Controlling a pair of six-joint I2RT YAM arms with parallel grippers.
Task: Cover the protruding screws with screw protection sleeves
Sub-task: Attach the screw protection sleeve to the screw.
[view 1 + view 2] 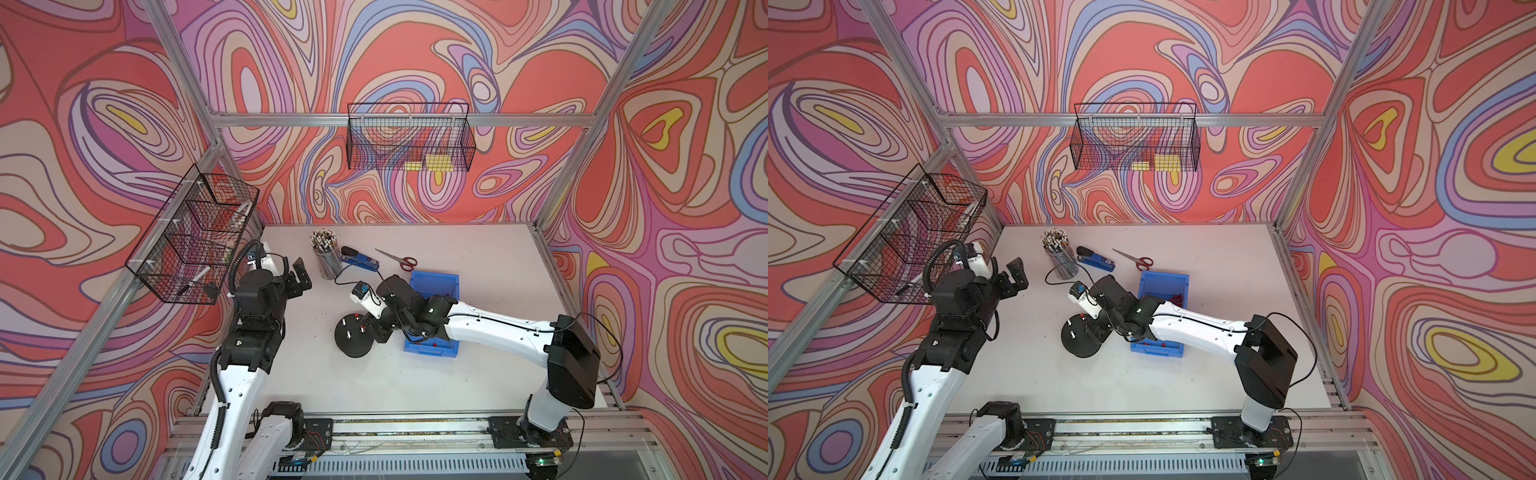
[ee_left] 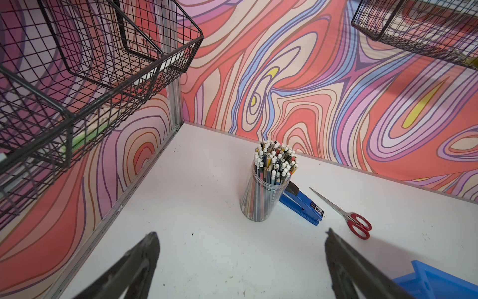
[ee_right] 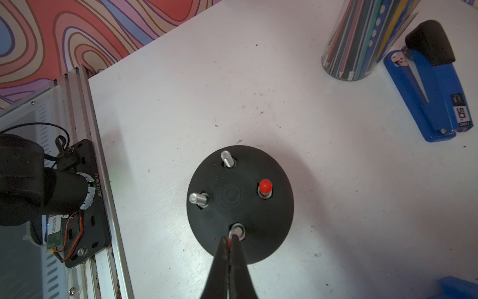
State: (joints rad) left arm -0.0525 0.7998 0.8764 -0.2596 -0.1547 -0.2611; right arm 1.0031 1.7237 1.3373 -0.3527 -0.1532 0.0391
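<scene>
On the counter [image 1: 415, 386], right of centre, a blue bin [image 1: 434, 282] is holding loose screw protection sleeves [image 1: 1177, 298], with a red heap lying toward its far end and a few strays by its near wall. Farther back and to the left, a clear jar [image 2: 261, 196] is standing packed with pencils [image 2: 275, 158], erasers up. A wire basket [image 1: 409, 137] is hanging on the far wall with two yellow blocks [image 1: 424, 164] inside. Another basket [image 1: 195, 232] is hanging on the left wall, its contents too unclear to name.

Just left of the bin, a black base [image 3: 240, 204] is carrying the protruding screws [image 3: 198, 198]. One is wearing a red cap [image 3: 265, 187] and two bare screws [image 3: 227, 158] are standing uncovered.

The right arm [image 1: 490, 324] is reaching low across the bin. The right jaws are pinching shut on one sleeve [image 3: 229, 241], a red sliver showing between the tips, right at the fourth screw [image 3: 237, 230]. The left arm [image 1: 257, 316] is hovering at the left, the left jaws spread wide, gripping nothing and pointing toward the jar.
</scene>
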